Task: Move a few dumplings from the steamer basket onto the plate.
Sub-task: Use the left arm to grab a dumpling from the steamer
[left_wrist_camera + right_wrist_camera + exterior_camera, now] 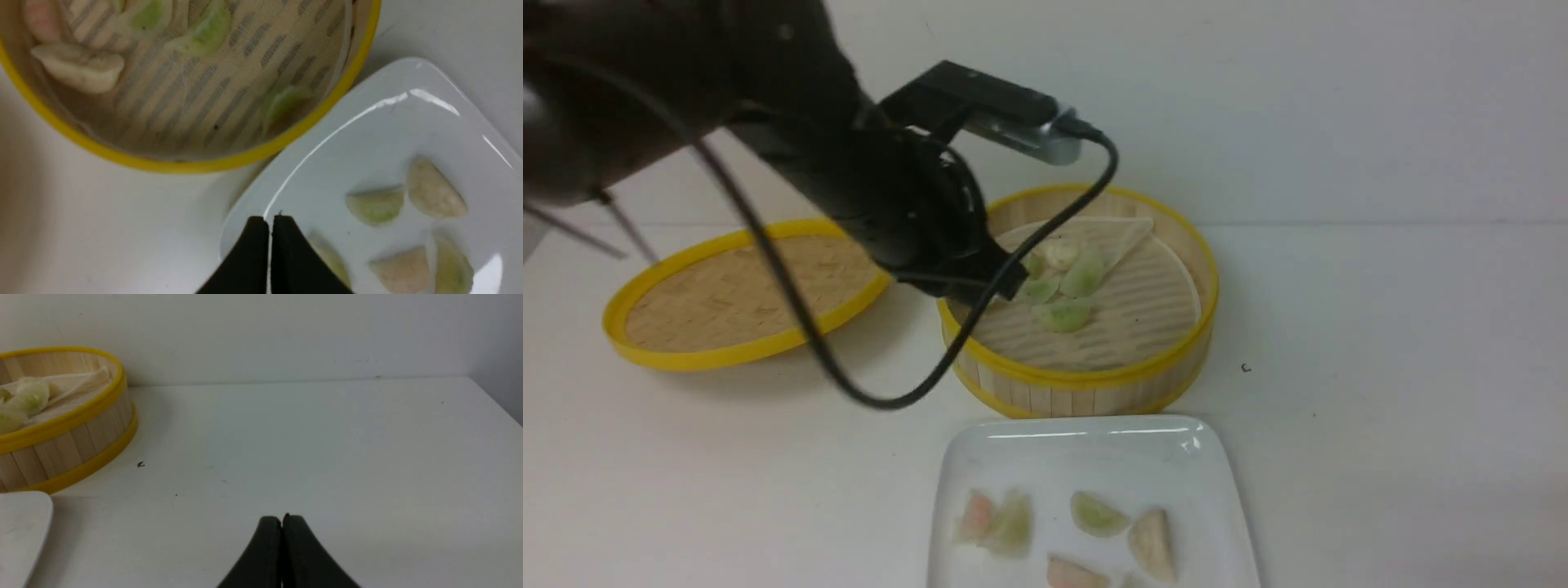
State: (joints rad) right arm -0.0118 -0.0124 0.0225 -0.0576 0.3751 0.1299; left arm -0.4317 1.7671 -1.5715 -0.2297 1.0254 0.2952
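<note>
Left gripper (pixel 269 223) clenched, empty, by round yellow-rimmed bamboo steamer basket (pixel 1086 392), frame centre; pale crescent dumplings (pixel 1062 314) inside, more on glossy white square plate (pixel 980 465), bottom centre; right gripper (pixel 282 521) clenched; risk: shut jaws shoving dumplings instead of gripping.

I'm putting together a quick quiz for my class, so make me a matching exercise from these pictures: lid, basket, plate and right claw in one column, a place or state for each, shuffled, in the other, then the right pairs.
Column one
1. lid
2. basket
3. plate
4. right claw

Column two
A. glossy white, nearest the front camera
B. shut, holding nothing
C. flat and woven, farthest to the left
D. deep, with a slatted wooden wall, in the middle

Pairs: 1-C, 2-D, 3-A, 4-B
</note>
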